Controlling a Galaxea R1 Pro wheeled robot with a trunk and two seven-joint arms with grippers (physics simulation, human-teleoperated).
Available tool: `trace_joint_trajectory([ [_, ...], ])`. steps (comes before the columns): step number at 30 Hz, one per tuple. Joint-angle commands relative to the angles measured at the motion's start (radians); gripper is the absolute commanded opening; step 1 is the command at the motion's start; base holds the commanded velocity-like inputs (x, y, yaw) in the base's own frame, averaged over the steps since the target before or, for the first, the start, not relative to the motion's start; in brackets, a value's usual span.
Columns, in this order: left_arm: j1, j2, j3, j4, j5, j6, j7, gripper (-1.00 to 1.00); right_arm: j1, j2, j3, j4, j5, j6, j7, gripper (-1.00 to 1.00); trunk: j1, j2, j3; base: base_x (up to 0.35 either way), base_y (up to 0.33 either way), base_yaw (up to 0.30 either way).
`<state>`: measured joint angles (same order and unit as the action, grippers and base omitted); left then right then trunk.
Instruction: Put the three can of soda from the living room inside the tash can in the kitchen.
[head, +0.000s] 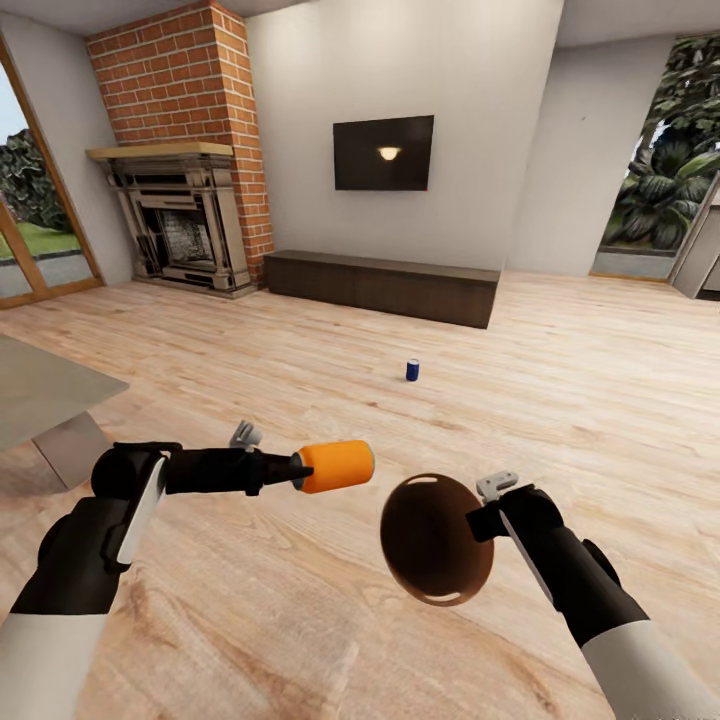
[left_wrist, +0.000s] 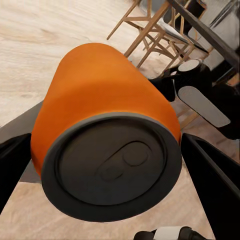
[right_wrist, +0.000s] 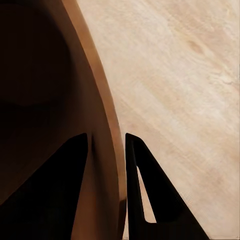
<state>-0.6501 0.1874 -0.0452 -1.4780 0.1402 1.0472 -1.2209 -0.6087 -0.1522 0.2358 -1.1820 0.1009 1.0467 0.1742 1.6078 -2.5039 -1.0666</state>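
Over the pale plank floor (head: 300, 640), the left arm reaches inward, its left gripper (head: 300, 470) clamped on a smooth orange soda can (head: 336, 466) lying sideways, grey top toward the wrist camera. The right arm angles in, its right gripper (head: 480, 522) pinching the rim of the trash can (head: 435, 540), whose coppery brown inside faces us; its grey outside is hidden. A small blue soda can (head: 412, 370) stands far off before the long dark cabinet (head: 385, 285).

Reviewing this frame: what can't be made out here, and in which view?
- Blue can, head view: too small to read its label.
- Bin, head view: its mouth faces the camera, outside hidden; right wrist view: cut off by the edge.
- Orange can, left wrist view: far end hidden behind its own body.
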Motion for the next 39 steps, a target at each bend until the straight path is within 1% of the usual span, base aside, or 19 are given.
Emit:
trace_joint_trajectory([
  [1,0.0,0.0,-0.001,-0.001,0.004,0.0,0.0,-1.0,-0.001,0.0,0.0,0.003,-0.012,0.001,0.0,-1.0,0.0,0.0,0.0,0.0,0.0,0.0],
  [5,0.001,0.0,-0.02,-0.006,0.02,0.0,0.0,-1.0,-0.003,0.004,0.0,0.023,-0.012,0.001,-0.001,-1.0,0.0,0.0,0.0,0.0,0.0,0.0],
  [7,0.001,-0.001,-0.047,-0.007,0.022,0.0,0.001,-1.0,-0.004,0.006,0.0,0.026,-0.011,0.001,-0.001,-1.0,0.0,0.0,0.0,0.0,0.0,0.0],
  [8,0.001,-0.002,-0.078,-0.006,0.022,0.0,0.002,-1.0,-0.005,0.009,0.0,0.029,-0.011,0.001,-0.001,-1.0,0.0,0.0,0.0,0.0,0.0,0.0],
  [9,0.001,-0.004,-0.091,-0.006,0.022,0.0,0.003,-1.0,-0.005,0.012,0.0,0.03,-0.011,0.001,-0.001,-1.0,0.0,0.0,0.0,0.0,0.0,0.0],
  [10,0.0,-0.015,-0.118,-0.005,0.021,0.0,0.006,-1.0,-0.006,0.02,0.001,0.032,-0.011,0.001,-0.001,-1.0,0.0,0.0,0.0,0.0,0.0,0.0],
  [11,0.0,-0.03,-0.129,-0.004,0.019,0.0,0.008,-1.0,-0.007,0.023,0.004,0.034,-0.011,0.001,-0.001,-1.0,0.0,0.0,0.0,0.0,0.0,0.0],
  [16,0.0,-0.066,-0.146,0.0,0.014,0.0,0.015,-1.0,-0.008,0.03,0.018,0.035,-0.01,0.001,-0.001,-1.0,0.0,0.0,0.0,0.0,0.0,0.0],
  [17,0.0,-0.079,-0.154,0.001,0.013,0.0,0.022,-1.0,-0.008,0.033,0.021,0.036,-0.01,0.001,-0.002,-1.0,0.0,0.0,0.0,0.0,0.0,0.0],
  [18,0.0,-0.079,-0.154,0.001,0.013,0.0,0.022,-1.0,-0.008,0.033,0.021,0.036,-0.01,0.001,-0.002,-1.0,0.0,0.0,0.0,0.0,0.0,0.0],
  [19,0.0,-0.093,-0.164,0.002,0.013,0.0,0.03,-1.0,-0.008,0.037,0.023,0.036,-0.01,0.001,-0.001,-1.0,0.0,0.0,0.0,0.0,0.0,0.0],
  [21,0.0,-0.106,-0.177,0.003,0.012,0.0,0.041,-1.0,-0.008,0.041,0.025,0.036,-0.01,0.001,-0.002,-1.0,0.0,0.0,0.0,0.0,0.0,0.0],
  [22,0.0,-0.118,-0.191,0.004,0.012,0.0,0.055,-1.0,-0.008,0.047,0.028,0.036,-0.01,0.001,-0.003,-1.0,0.0,0.0,0.0,0.0,0.0,0.0],
  [23,0.0,-0.133,-0.207,0.005,0.012,0.0,0.073,-1.0,-0.008,0.059,0.036,0.036,-0.01,0.001,-0.016,-1.0,0.0,0.0,0.0,0.0,0.0,0.0],
  [26,0.0,-0.144,-0.216,0.006,0.012,0.0,0.086,-1.0,-0.008,0.068,0.043,0.036,-0.01,0.001,-0.039,-1.0,0.0,0.0,0.0,0.0,0.0,0.0],
  [32,0.001,-0.152,-0.237,0.012,0.012,0.0,0.148,-1.0,-0.008,0.08,0.049,0.036,-0.01,0.001,-0.068,-1.0,0.0,0.0,0.0,0.0,0.0,0.0],
  [35,0.001,-0.153,-0.245,0.013,0.012,0.0,0.2,-1.0,-0.008,0.086,0.05,0.036,-0.01,0.001,-0.073,-1.0,0.0,0.0,0.0,0.0,0.0,0.0],
  [36,0.001,-0.153,-0.251,0.013,0.012,0.0,0.243,-1.0,-0.008,0.088,0.051,0.036,-0.01,0.001,-0.075,-1.0,0.0,0.0,0.0,0.0,0.0,0.0],
  [39,0.002,-0.153,-0.258,0.013,0.012,0.0,0.294,-1.0,-0.008,0.09,0.052,0.036,-0.01,0.001,-0.076,-1.0,0.0,0.0,0.0,0.0,0.0,0.0],
])
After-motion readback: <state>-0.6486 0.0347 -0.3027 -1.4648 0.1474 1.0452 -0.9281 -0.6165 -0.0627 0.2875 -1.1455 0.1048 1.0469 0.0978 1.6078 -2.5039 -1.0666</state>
